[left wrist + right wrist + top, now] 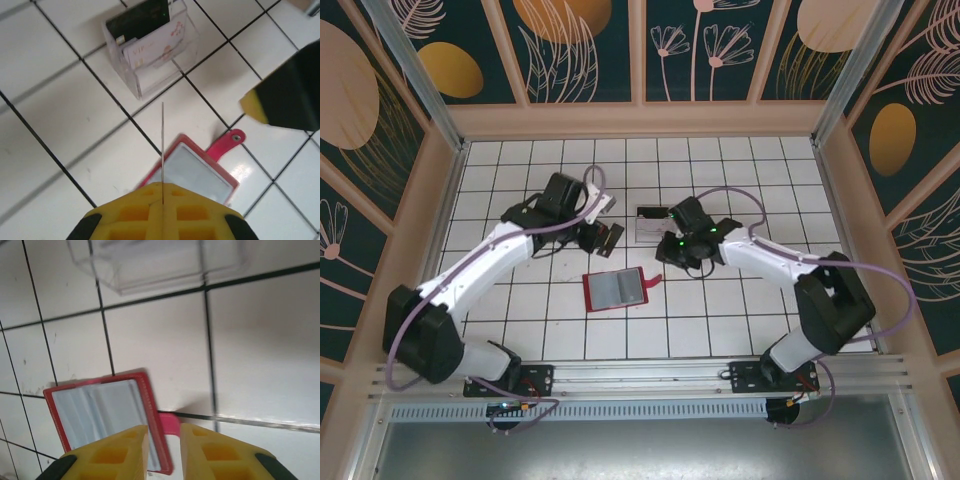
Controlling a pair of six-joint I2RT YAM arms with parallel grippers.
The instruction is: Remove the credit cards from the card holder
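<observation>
Left gripper (162, 187) pinches a credit card (162, 142), right gripper (163, 432) ajar and empty: misalign, and you could jam the card on the clear stand's (145, 85) rim.

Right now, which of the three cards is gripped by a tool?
The card seen edge-on, pinched in the left tool; the dark card and pale card sit in the clear stand.

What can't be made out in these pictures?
- Left wrist: the card in the left gripper shows edge-on, so its face is unseen.
- Right wrist: the clear stand is blurred and cut off by the top edge.
- Top external: the card holder is too small to read the cards inside.
</observation>
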